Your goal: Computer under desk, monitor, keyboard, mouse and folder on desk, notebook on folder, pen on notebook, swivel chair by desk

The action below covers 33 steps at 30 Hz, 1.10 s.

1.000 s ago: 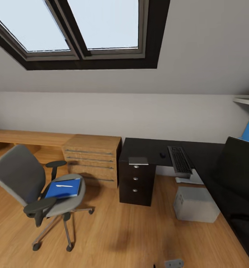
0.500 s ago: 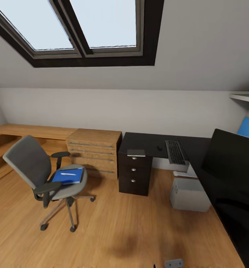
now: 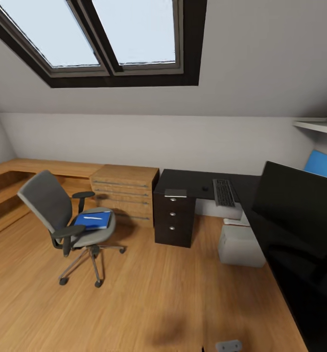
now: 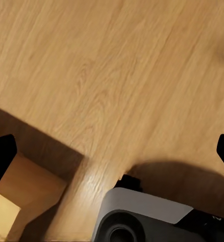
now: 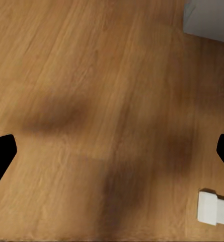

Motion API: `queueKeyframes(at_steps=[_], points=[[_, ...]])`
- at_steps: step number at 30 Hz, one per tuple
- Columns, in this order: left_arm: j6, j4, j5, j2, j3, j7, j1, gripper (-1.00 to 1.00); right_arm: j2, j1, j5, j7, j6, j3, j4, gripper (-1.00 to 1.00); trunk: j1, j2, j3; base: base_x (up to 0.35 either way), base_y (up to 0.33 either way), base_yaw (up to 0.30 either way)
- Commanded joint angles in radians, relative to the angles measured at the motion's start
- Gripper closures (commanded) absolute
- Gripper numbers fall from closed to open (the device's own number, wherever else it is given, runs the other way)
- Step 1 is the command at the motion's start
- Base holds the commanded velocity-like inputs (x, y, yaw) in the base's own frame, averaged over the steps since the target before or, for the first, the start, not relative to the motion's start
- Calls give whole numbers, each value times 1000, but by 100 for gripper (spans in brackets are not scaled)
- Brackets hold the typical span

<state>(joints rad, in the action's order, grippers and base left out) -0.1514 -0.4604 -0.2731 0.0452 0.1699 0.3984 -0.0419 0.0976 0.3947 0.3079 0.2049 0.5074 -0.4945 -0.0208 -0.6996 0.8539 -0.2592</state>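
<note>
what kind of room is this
Likely an attic room set up as a home office: a dark-framed skylight sits in the sloped white ceiling, a grey swivel chair stands on the light wood floor, and a slim dark keyboard lies on a black desk.

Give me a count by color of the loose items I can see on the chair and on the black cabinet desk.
Blue: 1, the folder on the swivel chair.
Pale: 1, the pen lying on the folder.
Black or dark grey: 3, the keyboard, the mouse and the notebook on the cabinet desk.
Total: 5.
</note>
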Motion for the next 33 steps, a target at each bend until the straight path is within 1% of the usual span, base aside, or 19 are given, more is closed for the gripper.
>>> queueKeyframes(at_steps=[1,14,19,23,33], points=[[-5,0,-11,-1,8,7,-1,-100,1,1,6,4,3,-9,-2,-100,0,1,-1,-336,-4,1],[-5,0,-11,-1,8,7,-1,-100,-1,1,6,4,3,-9,-2,-100,0,1,-1,-337,-1,0],[-5,0,-11,-1,8,7,0,-100,-1,1,6,4,3,-8,-2,-100,0,1,-2,-337,0,-60],[-5,0,-11,-1,8,7,0,-100,0,1,6,4,6,-9,-2,-100,0,1,-3,-337,0,-141],[-5,0,-11,-1,8,7,-1,-100,1,1,7,-3,9,-9,-2,-100,0,1,-3,-336,-32,-251]])
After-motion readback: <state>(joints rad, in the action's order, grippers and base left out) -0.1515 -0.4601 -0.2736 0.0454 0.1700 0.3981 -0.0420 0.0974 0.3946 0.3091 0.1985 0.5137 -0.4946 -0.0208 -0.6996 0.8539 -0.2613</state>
